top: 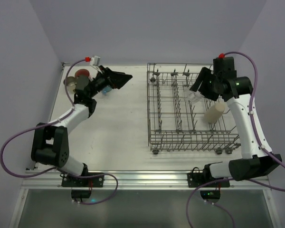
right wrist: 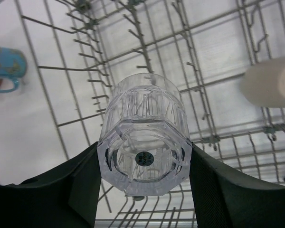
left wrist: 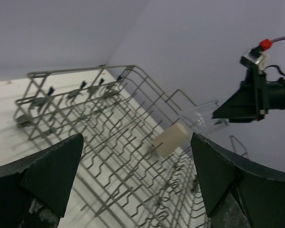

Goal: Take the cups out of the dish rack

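Observation:
The grey wire dish rack [top: 153,110] stands on the right half of the table. Over its far part, my right gripper [top: 197,91] is shut on a clear glass tumbler [top: 195,98]. In the right wrist view the tumbler [right wrist: 143,137] sits base-first between both fingers [right wrist: 78,185], above the rack's tines [right wrist: 147,67]. A plain beige cup [top: 213,114] lies tilted in the rack, right of the tumbler. My left gripper [top: 124,79] hangs open and empty over the table's far left, pointing at the rack [left wrist: 66,71]. A blue patterned mug [right wrist: 7,69] stands outside the rack.
At the far left corner, behind my left arm, a pink patterned mug [top: 82,73] and a tan cup [top: 71,82] stand on the table. White walls close in the left, back and right. Bare table lies between the left arm and the rack.

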Controlling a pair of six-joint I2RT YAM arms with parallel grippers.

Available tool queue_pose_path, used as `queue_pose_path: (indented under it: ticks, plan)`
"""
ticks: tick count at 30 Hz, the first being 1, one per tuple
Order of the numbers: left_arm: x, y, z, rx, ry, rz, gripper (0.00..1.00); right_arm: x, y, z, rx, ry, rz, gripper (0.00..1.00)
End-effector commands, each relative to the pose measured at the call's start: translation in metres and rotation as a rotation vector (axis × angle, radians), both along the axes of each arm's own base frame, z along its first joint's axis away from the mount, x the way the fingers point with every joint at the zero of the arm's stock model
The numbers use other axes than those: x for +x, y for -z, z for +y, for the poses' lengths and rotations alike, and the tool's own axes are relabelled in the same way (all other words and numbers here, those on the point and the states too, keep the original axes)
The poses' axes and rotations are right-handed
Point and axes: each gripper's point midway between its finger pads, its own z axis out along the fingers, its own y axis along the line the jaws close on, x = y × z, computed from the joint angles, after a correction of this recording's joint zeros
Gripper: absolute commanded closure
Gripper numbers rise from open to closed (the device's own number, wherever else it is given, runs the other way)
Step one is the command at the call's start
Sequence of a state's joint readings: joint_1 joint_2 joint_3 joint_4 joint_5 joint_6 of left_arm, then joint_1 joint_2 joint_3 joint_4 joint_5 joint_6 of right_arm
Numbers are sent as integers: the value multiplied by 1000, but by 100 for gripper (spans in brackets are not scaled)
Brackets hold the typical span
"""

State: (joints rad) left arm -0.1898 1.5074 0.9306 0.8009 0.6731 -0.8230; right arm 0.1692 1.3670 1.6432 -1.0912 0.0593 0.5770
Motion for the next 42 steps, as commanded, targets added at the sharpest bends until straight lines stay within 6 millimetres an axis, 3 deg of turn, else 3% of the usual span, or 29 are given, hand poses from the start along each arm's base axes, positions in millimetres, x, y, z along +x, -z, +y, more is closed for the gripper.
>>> queue_pose_path:
  ticks: [1, 3, 7, 15, 18, 28, 42]
  plan:
    - [-26, -53, -23, -162, 212, -69, 1, 7, -43, 32, 165, -106, -125, 100]
    - [-35, -65, -30, -226, 283, -51, 3, 11, -58, 46, 252, -156, -170, 100]
    - [-39, -66, -43, -292, 352, -3, 4, 13, -75, 69, 422, -260, -217, 100]
    - [-66, -66, -75, -342, 517, -59, 4, 21, -85, 105, 683, -362, -210, 100]
    - [-72, -58, -85, -378, 575, -53, 5, 25, -82, 111, 727, -372, -200, 100]
    - [-91, -65, -105, -407, 658, -88, 6, 29, -69, 121, 782, -387, -176, 100]
    - [-104, -79, -114, -439, 699, -118, 7, 36, -46, 139, 800, -398, -122, 100]
